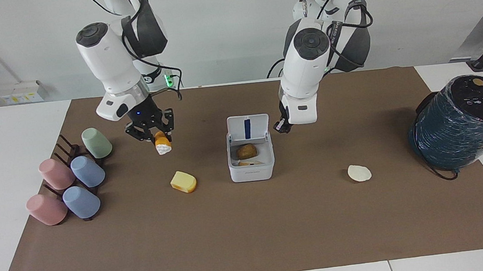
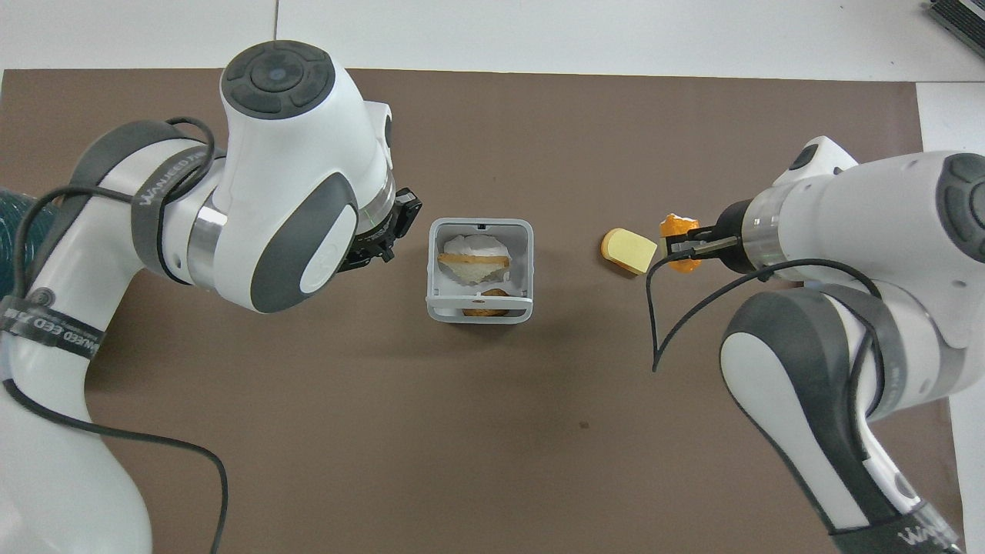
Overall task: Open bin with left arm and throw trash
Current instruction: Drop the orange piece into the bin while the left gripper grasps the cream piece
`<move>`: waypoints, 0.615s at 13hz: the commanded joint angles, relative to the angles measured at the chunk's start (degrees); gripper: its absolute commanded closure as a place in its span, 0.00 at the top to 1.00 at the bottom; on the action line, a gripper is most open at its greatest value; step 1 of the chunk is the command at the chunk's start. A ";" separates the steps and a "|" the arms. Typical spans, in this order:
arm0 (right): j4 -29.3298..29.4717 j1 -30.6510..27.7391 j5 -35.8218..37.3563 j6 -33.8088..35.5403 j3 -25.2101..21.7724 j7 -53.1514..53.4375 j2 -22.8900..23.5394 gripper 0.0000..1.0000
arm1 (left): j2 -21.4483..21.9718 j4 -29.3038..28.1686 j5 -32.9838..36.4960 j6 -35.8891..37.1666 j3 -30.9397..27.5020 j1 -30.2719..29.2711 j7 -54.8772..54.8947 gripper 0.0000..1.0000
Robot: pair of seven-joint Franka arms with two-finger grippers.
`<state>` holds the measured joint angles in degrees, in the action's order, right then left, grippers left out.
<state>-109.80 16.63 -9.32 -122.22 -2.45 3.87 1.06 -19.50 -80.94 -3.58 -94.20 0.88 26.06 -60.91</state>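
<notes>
The white bin [image 1: 251, 171] stands mid-mat with its lid [image 1: 248, 128] swung upright and open; a brown lump [image 1: 246, 151] lies inside. In the overhead view the bin [image 2: 432, 269] shows its contents. My left gripper [image 1: 282, 127] hangs shut and empty beside the lid, toward the left arm's end; it also shows in the overhead view [image 2: 385, 242]. My right gripper [image 1: 158, 138] is shut on the orange lump with a white end [image 1: 163, 144], held in the air over the mat near the yellow wedge [image 1: 183, 182]. The cream round lump [image 1: 359, 173] lies on the mat.
A big dark-teal wrapped cylinder [image 1: 462, 123] stands at the left arm's end. Several pastel cups on a dark rack [image 1: 73, 178] sit at the right arm's end. A brown mat [image 1: 251, 232] covers the table.
</notes>
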 commanded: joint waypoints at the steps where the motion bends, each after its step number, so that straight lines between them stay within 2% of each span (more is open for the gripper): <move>1: 3.61 2.35 -5.08 -3.18 -0.01 5.69 4.46 0.00 | 1.57 0.34 1.46 1.92 0.61 -3.54 9.19 0.00; 6: 6.87 9.02 -11.58 -11.09 -0.01 19.13 11.14 0.00 | 2.62 -2.29 3.58 -0.62 0.61 -10.75 30.19 0.00; 8: 6.88 10.61 -15.19 -12.77 -0.01 21.78 12.73 0.00 | 4.81 -8.32 4.63 -6.75 0.61 -13.13 35.66 0.04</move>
<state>-104.53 26.42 -21.29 -134.02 -2.27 23.35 11.71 -18.04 -82.28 -0.40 -95.68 0.83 14.83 -29.69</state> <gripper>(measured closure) 0.595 0.987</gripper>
